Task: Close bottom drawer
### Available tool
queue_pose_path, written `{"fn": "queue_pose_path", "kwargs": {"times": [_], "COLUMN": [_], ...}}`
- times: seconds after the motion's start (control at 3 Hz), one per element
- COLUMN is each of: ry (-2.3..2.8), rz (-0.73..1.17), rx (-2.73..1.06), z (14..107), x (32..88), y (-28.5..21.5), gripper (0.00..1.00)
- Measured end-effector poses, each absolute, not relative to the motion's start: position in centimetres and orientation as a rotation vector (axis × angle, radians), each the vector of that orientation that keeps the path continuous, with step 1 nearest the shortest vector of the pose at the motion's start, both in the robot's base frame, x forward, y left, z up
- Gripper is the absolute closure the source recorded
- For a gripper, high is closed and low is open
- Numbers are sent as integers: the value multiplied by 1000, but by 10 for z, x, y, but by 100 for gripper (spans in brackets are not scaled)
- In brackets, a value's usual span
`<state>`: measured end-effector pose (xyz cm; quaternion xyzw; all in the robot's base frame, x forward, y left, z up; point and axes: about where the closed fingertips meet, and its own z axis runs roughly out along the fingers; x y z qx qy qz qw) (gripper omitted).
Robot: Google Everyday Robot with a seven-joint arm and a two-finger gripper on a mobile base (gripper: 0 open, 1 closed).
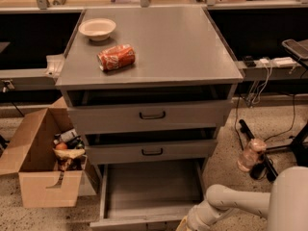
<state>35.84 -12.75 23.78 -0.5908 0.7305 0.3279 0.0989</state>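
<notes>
The bottom drawer (153, 186) of the grey cabinet (154, 76) is pulled far out, and its plain grey tray shows empty. Its front panel (139, 222) lies at the lower edge of the view. The middle drawer (152, 151) and the upper drawer (152, 115) stick out a little, each with a dark bar handle. My white arm (226, 206) reaches in from the lower right toward the bottom drawer's front right corner. My gripper (185, 224) sits at the picture's lower edge, just by that corner, mostly cut off.
A white bowl (97, 29) and a red can on its side (116, 57) lie on the cabinet top. An open cardboard box (45, 163) with trash stands on the floor at the left. A plastic bottle (250, 154), cables and a dark stand are at the right.
</notes>
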Motion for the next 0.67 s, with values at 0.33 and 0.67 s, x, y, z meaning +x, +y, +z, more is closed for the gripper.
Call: {"fn": "queue_pose_path", "kwargs": {"times": [0.33,0.67], "ry": [2132,2096], "rz": [934,881], "rx": [-1802,-1840], "z": [200,171], "x": [370,385], "y": [-142,-154], "gripper": [100,100]}}
